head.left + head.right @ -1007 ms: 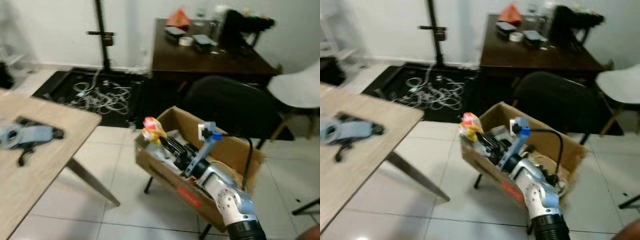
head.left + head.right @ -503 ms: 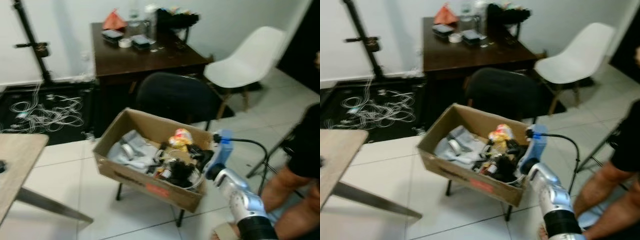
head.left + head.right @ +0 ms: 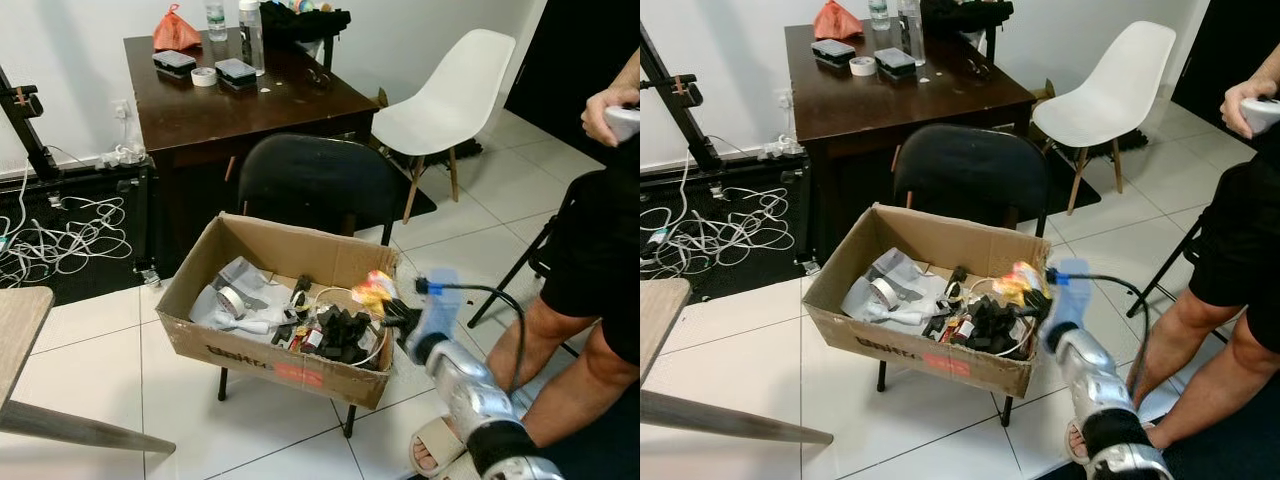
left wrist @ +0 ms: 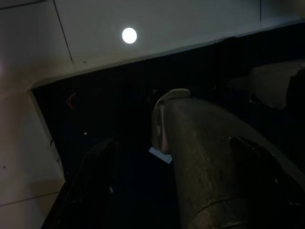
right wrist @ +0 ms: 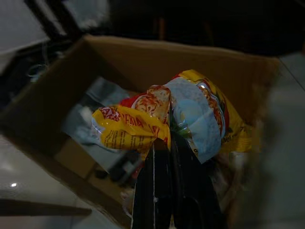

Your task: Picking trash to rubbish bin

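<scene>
My right gripper [image 3: 392, 308] is shut on a crumpled yellow and red snack wrapper [image 3: 375, 288], holding it over the right end of an open cardboard box [image 3: 200, 345] used as the rubbish bin. In the right wrist view the snack wrapper [image 5: 167, 117] bulges above the closed black fingers [image 5: 164, 191], with the box's inside behind it. The box rests on a black chair [image 3: 320, 185] and holds grey plastic [image 3: 235, 300], a tape roll and dark items. The left wrist view is dark, showing floor tiles and a grey rounded shape.
A person's legs [image 3: 560, 370] and sandalled foot stand close on the right, a hand holding a white device [image 3: 615, 110]. A dark desk [image 3: 240, 90] with clutter stands behind, a white chair [image 3: 450, 95] to its right, cables [image 3: 50, 235] on the left floor, a table corner [image 3: 15, 320] at left.
The camera has swung right, so the table slid out left and the person came into view. My right gripper still holds the wrapper, now over the box's right end.
</scene>
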`<state>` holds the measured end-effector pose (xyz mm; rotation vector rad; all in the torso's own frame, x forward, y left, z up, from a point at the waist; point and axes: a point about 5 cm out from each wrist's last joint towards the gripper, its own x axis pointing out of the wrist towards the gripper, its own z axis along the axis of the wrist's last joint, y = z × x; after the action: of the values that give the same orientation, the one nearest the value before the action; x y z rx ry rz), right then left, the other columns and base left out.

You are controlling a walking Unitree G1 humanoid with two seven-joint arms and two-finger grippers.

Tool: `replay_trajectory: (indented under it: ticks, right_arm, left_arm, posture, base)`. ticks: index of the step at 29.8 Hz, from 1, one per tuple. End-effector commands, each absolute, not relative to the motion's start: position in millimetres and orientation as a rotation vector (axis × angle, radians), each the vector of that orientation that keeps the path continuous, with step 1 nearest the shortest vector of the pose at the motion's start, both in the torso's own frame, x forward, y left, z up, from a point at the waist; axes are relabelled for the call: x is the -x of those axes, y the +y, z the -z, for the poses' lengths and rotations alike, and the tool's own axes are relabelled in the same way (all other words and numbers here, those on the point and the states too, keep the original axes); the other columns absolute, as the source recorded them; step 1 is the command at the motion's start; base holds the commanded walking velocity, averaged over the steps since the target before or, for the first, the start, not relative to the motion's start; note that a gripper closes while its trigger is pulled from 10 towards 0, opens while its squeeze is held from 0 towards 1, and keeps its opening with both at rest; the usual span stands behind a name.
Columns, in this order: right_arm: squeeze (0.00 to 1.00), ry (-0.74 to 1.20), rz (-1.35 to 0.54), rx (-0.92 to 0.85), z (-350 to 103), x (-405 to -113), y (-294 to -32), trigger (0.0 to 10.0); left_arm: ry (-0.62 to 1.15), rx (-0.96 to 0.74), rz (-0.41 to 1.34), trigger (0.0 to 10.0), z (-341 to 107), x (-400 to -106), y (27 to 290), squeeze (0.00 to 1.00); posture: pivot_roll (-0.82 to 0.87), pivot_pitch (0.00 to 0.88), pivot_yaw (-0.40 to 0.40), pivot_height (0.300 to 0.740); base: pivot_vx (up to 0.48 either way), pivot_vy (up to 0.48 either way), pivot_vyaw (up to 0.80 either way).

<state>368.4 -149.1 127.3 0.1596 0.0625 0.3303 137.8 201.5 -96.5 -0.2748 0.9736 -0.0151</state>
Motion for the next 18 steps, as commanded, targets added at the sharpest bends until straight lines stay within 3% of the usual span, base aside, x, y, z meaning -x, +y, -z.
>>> replay_trajectory:
  ticks: [1,8,18]
  right_arm:
    - [0.0,0.097,-0.368,-0.148,-117,-365,-139,10.0]
    - [0.0,0.094,-0.479,-0.122,-118,-367,-101,10.0]
    - [0.0,0.105,-0.439,-0.083,-111,-367,-110,10.0]
  left_arm:
    - [1.025,0.275,0.011,10.0,101,-124,202,0.0]
    - [1.028,0.275,0.012,10.0,102,-120,204,0.0]
    - [1.024,0.274,0.017,10.0,102,-120,204,0.0]
  posture:
    - [-0.11,0.219,0.036,0.74]
    - [-0.1,0.228,0.038,0.74]
    - [-0.1,0.23,0.041,0.74]
  base:
    - [0.0,0.0,0.0]
    - [0.0,0.0,0.0]
    - [0.0,0.0,0.0]
